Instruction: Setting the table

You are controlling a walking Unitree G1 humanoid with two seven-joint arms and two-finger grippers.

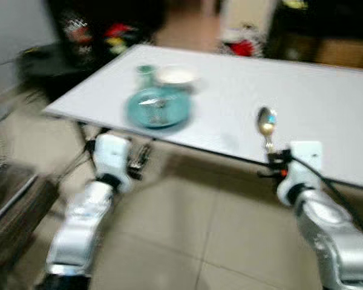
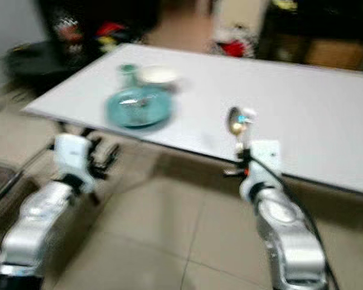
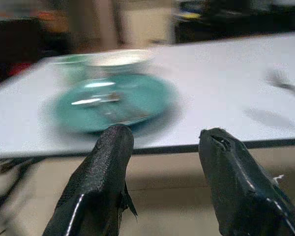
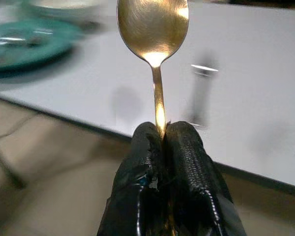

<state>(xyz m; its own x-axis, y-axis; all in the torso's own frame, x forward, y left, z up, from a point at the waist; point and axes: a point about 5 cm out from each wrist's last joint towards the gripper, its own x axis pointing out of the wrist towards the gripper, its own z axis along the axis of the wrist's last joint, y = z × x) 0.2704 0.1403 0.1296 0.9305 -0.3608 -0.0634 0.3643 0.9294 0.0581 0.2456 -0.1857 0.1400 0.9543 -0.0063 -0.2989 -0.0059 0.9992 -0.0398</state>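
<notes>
Two fingers of my right gripper (image 4: 162, 135) are pressed tight together on the handle of a gold spoon (image 4: 154, 34), which stands up from the fingertips with its bowl topmost. In the head views I see that gripper (image 1: 272, 158) held just at the near edge of the white table (image 1: 327, 109), the spoon (image 1: 266, 124) rising over the tabletop. I can make out a faint shadow of it on the white surface beside it.

My left gripper (image 3: 162, 147) hangs with its fingers (image 3: 105, 167) spread wide apart and nothing between them. I see it raised higher than the tabletop, in front of the table's near edge, pointing toward a teal plate (image 3: 115, 101). In the left eye view it sits (image 1: 136, 160) in front of the table's near left corner, over the tiled floor (image 1: 187, 229).

On the table the plate (image 1: 158, 107) lies near the left front edge, well apart from the spoon. I see something silvery lying on it, too blurred for me to name. Just behind the plate stands a white bowl (image 1: 176, 76), and beside that a small green cup (image 1: 145, 72); I cannot tell whether these touch the plate.

Beyond the table I make out only dark furniture and some red and white things on the floor, all smeared by blur.
</notes>
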